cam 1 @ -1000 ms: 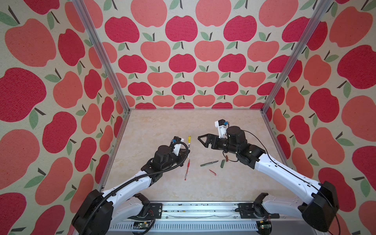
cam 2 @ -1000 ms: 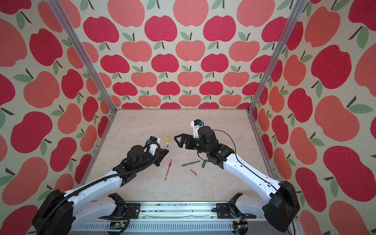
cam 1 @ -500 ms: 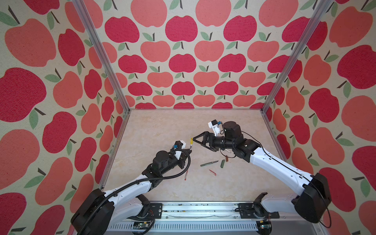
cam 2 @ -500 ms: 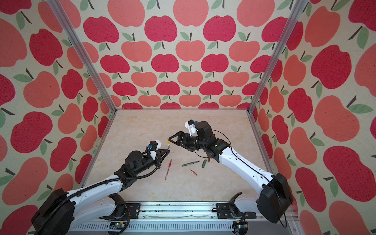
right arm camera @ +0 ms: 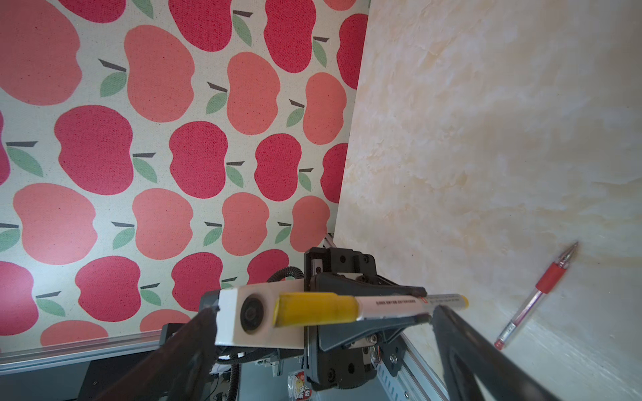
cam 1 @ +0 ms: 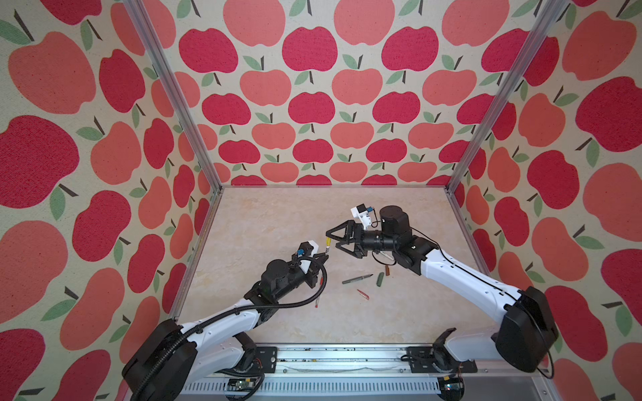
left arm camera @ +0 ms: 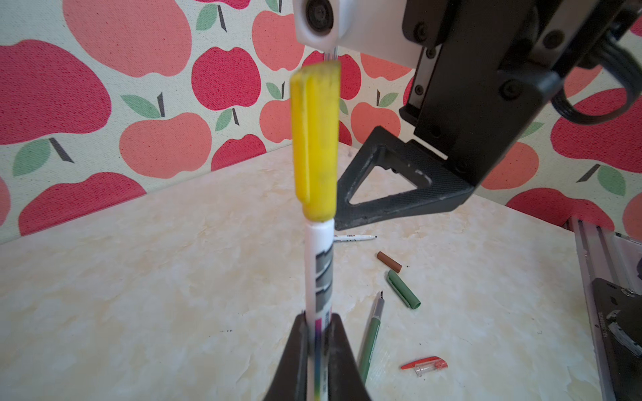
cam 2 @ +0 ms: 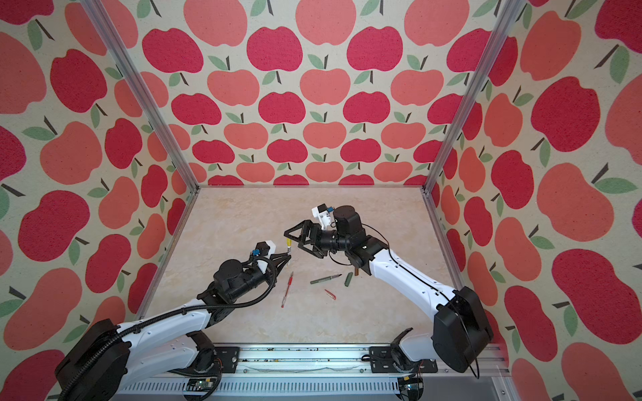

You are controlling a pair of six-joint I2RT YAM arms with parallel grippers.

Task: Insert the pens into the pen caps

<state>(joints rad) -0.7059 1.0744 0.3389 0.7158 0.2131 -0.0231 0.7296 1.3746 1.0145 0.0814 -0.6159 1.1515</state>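
Your right claw (cam 1: 331, 239) has come in over the last second, and its jaws are spread wide just beside the stubby yellow plastic cap (cam 1: 327, 240). The right wrist view shows the cap lying between them, but contact cannot be told. The cap sits on the end of the slim white pen with printed barrel (left arm camera: 319, 270). Your left claw (left arm camera: 318, 323) is clamped on that barrel and holds it up off the marbled beige tabletop (cam 1: 264, 222). The pair looks joined, so the coming move is probably a squeeze or push to seat it.

Three pairs are left, placed here from the slim dark green pen (cam 1: 357, 278) lying flat:
- The dark green cap (cam 1: 380, 278) is just beside its tip.
- The short brown cap (cam 1: 387, 270) is just past that, at the edge of your right arm.
- The red cap with clear clip (cam 1: 363, 294) is near, on the rail side.
- The red pen (cam 2: 287, 290) lies on the left arm's side, and the left arm's cable covers part of it in a top view.
- The white pen with dark tip (left arm camera: 354, 237) lies beyond, under the right arm.

Nothing blocks the cap itself.
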